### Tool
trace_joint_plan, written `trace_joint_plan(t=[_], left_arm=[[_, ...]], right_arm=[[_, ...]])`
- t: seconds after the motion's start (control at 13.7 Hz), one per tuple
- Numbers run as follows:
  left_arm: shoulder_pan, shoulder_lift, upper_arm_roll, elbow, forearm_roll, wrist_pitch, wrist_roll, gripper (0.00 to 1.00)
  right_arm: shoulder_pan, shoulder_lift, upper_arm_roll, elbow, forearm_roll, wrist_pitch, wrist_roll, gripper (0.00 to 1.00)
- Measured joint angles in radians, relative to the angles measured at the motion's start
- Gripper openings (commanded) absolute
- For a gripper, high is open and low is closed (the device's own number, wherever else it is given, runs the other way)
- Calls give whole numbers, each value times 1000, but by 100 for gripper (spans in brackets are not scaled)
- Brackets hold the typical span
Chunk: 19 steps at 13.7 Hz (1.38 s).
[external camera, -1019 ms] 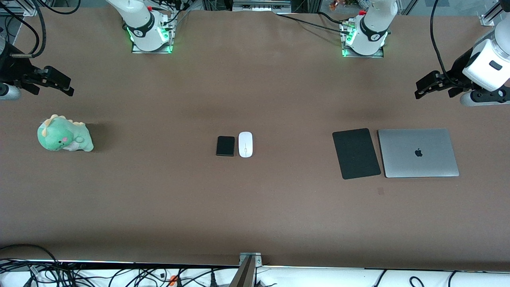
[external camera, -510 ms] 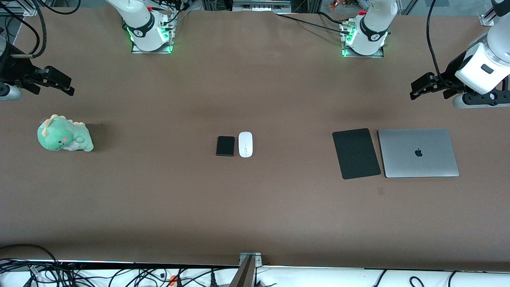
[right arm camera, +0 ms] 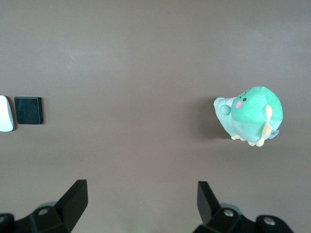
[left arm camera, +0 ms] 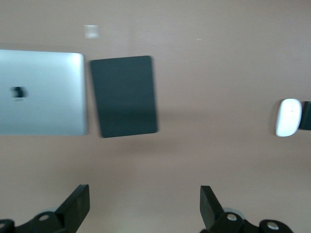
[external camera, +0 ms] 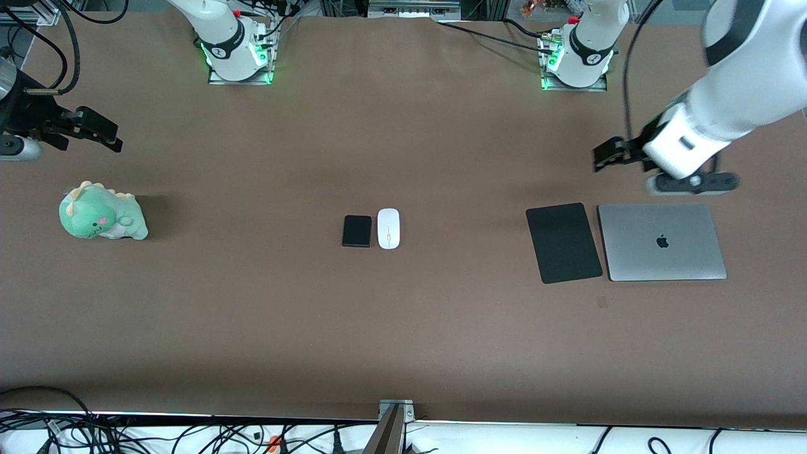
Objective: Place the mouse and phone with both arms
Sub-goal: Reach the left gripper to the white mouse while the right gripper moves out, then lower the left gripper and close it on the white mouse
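The white oval mouse (external camera: pixel 388 228) and the small black phone (external camera: pixel 357 231) lie side by side at the table's middle, the phone toward the right arm's end. Both show at the edge of the left wrist view, mouse (left arm camera: pixel 288 117) and phone (left arm camera: pixel 306 115), and of the right wrist view, mouse (right arm camera: pixel 5 113) and phone (right arm camera: pixel 28 110). My left gripper (external camera: pixel 606 155) is open and empty in the air over bare table next to the mouse pad (external camera: pixel 563 242); its fingers (left arm camera: pixel 77 204) stand wide apart. My right gripper (external camera: pixel 101 135) is open and empty over bare table above the plush dinosaur (external camera: pixel 101 213).
A closed silver laptop (external camera: pixel 661 241) lies beside the black mouse pad toward the left arm's end; both show in the left wrist view, laptop (left arm camera: pixel 41 92) and pad (left arm camera: pixel 124 95). The green plush dinosaur (right arm camera: pixel 250 114) sits toward the right arm's end. Arm bases stand along the table's top edge.
My left arm has swung in from the table's end toward the middle, its gripper now near the mouse pad's corner. My right gripper has barely shifted. Mouse and phone have not moved.
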Motion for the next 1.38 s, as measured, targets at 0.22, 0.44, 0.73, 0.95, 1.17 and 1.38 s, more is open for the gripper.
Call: trace_joint_plan(t=[0.22, 0.44, 0.73, 0.95, 1.17, 1.38], left_arm=[[-57, 122, -60, -7, 0, 143, -114, 100], [-180, 249, -61, -12, 48, 319, -296, 100], [-354, 442, -53, -17, 255, 527, -571, 100], [-499, 540, 5, 20, 360, 591, -697, 100], [-693, 605, 149, 133, 367, 594, -710, 100], [-878, 681, 287, 232, 367, 594, -718, 100]], right_arm=[[27, 34, 4, -10, 2, 13, 43, 100], [61, 76, 6, -23, 3, 57, 85, 100], [94, 116, 9, -90, 4, 179, 117, 100], [112, 159, 10, -111, 8, 244, 121, 100], [119, 203, 10, -112, 10, 283, 122, 100], [128, 237, 10, -112, 11, 310, 122, 100]])
